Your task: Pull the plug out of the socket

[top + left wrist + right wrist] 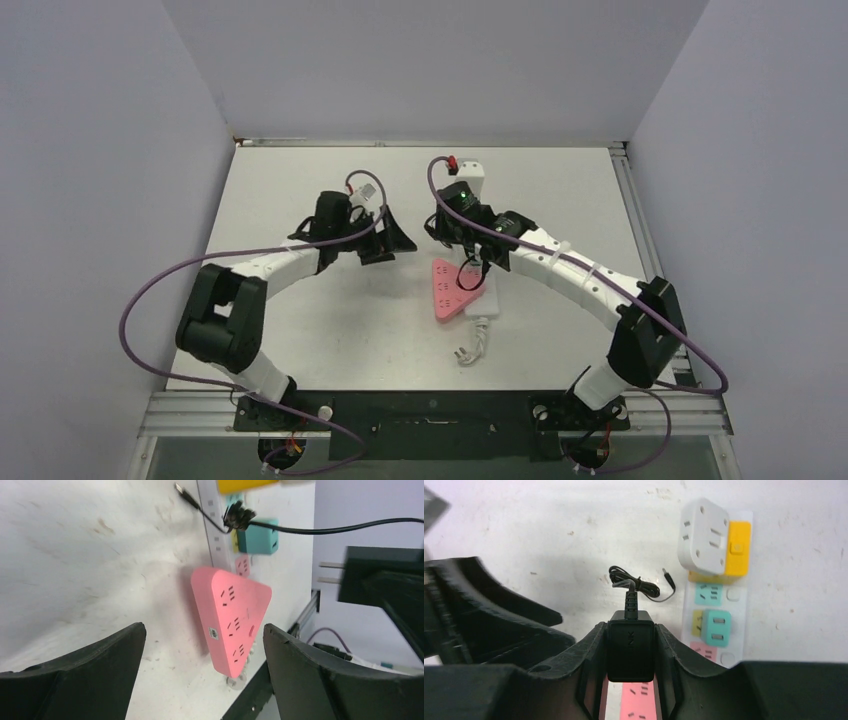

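Right jaws grip plug (630,650), prongs (330,572) toward table (75,555)

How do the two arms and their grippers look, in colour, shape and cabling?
The left arm and right arm have white links between bulky black joints, and a purple cable loops along each. The left gripper and right gripper have broad, curved matte black fingers.

Your desk (524,520) is matt white, scuffed and speckled. The pink triangular outlet block (232,622) looks like smooth, faintly glossy plastic. The black plug (630,647) is matt plastic, and its prongs (330,565) are probably bare metal.
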